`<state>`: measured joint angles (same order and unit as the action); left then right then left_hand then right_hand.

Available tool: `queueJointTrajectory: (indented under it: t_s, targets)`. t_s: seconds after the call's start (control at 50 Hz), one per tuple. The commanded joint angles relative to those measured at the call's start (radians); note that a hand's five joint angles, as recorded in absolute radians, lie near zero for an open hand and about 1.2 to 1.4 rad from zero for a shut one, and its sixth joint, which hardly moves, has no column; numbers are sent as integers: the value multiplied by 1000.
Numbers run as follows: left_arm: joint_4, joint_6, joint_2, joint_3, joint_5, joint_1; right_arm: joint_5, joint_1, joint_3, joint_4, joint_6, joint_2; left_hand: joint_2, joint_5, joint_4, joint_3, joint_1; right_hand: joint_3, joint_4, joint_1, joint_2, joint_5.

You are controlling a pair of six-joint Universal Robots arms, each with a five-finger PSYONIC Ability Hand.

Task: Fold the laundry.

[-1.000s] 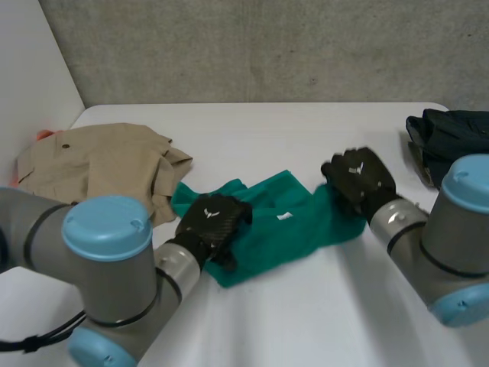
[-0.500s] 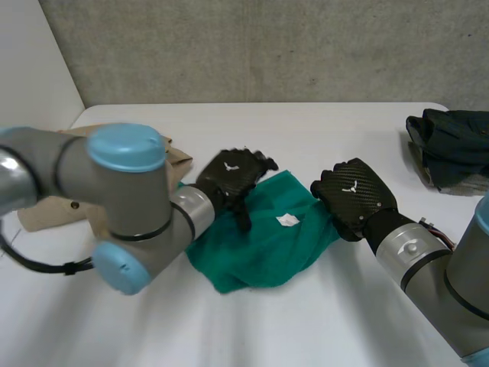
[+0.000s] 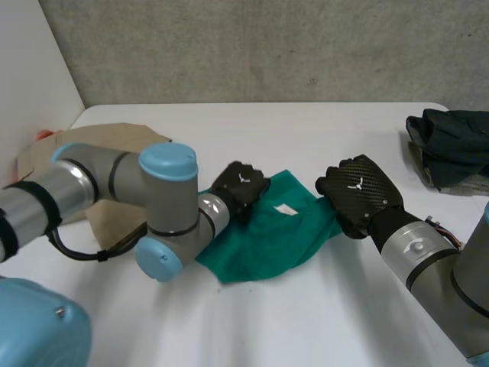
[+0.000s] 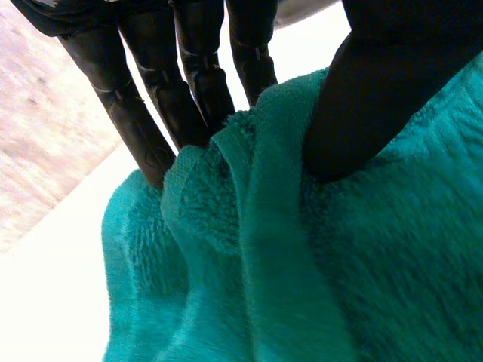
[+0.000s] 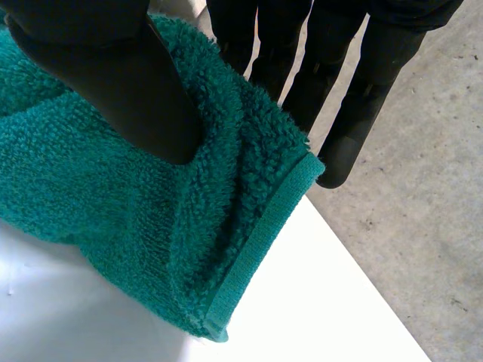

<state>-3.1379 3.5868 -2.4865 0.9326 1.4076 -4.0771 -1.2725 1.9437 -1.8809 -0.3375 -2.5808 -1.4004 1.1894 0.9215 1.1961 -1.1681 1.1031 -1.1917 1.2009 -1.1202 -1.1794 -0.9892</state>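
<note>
Head view: green towel (image 3: 279,237) lies bunched on the white table (image 3: 306,138). Left hand (image 3: 239,189) pinches its left end and right hand (image 3: 357,195) its right end, each clamped tight on the terry. Likely paired grips so the cloth lifts evenly for folding.

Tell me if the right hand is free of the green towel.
No, the right hand pinches the hemmed edge of the green towel between its thumb and fingers.
</note>
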Motion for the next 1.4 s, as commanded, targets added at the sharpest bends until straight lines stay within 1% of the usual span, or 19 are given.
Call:
queueJointTrajectory:
  t_s: [0.02, 0.14, 0.22, 0.24, 0.32, 0.42, 0.54, 0.74, 0.88, 0.94, 0.96, 0.98, 1.0, 1.02, 1.1, 1.18, 1.26, 1.32, 1.4]
  targets:
    - [-22, -25, 217, 80, 37, -3, 7, 0, 22, 2, 10, 0, 207, 300, 200, -228, 293, -205, 195, -276, -217, -233]
    - [-13, -111, 351, 150, 34, -20, 19, 6, 23, 12, 8, 1, 207, 300, 200, -228, 293, -205, 195, -276, -217, -233]
    - [16, -161, 406, 199, 34, -60, 102, 12, 6, 84, 25, 0, 207, 300, 200, -228, 293, 843, -852, 771, 830, 815]
    - [24, -169, 416, 209, 33, -68, 126, 1, 18, 121, 30, -5, 207, 300, 200, -228, 293, 1017, -1026, 946, 1005, 989]
    - [48, -189, 448, 235, 33, -77, 144, -18, 71, 175, -5, -48, 207, 300, 200, -228, 293, 1017, -1026, 946, 1005, 989]
    - [53, -201, 482, 253, 33, -75, 144, -146, 140, 216, -136, -57, 207, 300, 200, -228, 293, 1017, -1026, 946, 1005, 989]
    - [55, -230, 511, 255, 33, -71, 159, -246, 218, 296, -280, 43, 207, 300, 200, -228, 293, 1017, -1026, 946, 1005, 989]
    - [53, -306, 552, 253, 31, -68, 229, -233, 325, 413, -286, 314, 207, 300, 200, -228, 293, 1017, -1026, 946, 1005, 989]
    - [52, -325, 566, 249, 31, -62, 268, -149, 356, 405, -314, 388, 207, 300, 200, -228, 293, 1017, -1026, 946, 1005, 989]
    - [52, -355, 572, 241, 33, -57, 269, -111, 376, 402, -360, 420, 207, 300, 200, -228, 293, 700, -709, 629, 688, 672]
    - [52, -365, 574, 239, 31, -57, 268, -103, 382, 397, -377, 426, 207, 300, 200, -228, 293, 516, -525, 444, 503, 488]
    - [52, -375, 575, 239, 33, -57, 265, -92, 393, 384, -416, 431, 207, 300, 200, -228, 293, 150, -160, 79, 138, 122]
    - [52, -391, 577, 239, 33, -57, 260, -89, 396, 371, -438, 431, 207, 300, 200, -228, 293, -19, 10, -90, -31, -47]
    - [52, -401, 578, 239, 33, -57, 257, -88, 397, 356, -458, 428, 207, 300, 200, -228, 293, -186, 177, -258, -199, -214]
    - [53, -431, 590, 252, 33, -60, 211, -98, 396, 272, -524, 407, 207, 300, 200, -228, 293, -205, 195, -276, -217, -233]
    - [67, -436, 597, 273, 36, -68, 141, -103, 401, 262, -512, 296, 207, 300, 200, -228, 293, -205, 195, -276, -217, -233]
    - [97, -424, 595, 322, 36, -101, 111, -135, 416, 279, -431, 131, 207, 300, 200, -228, 293, -205, 195, -276, -217, -233]
    - [110, -430, 591, 376, 31, -146, 111, -166, 420, 326, -347, 62, 207, 300, 200, -228, 293, -205, 195, -276, -217, -233]
    - [101, -428, 571, 484, 25, -144, 111, -167, 414, 420, -224, -11, 207, 300, 200, -228, 293, -205, 195, -276, -217, -233]
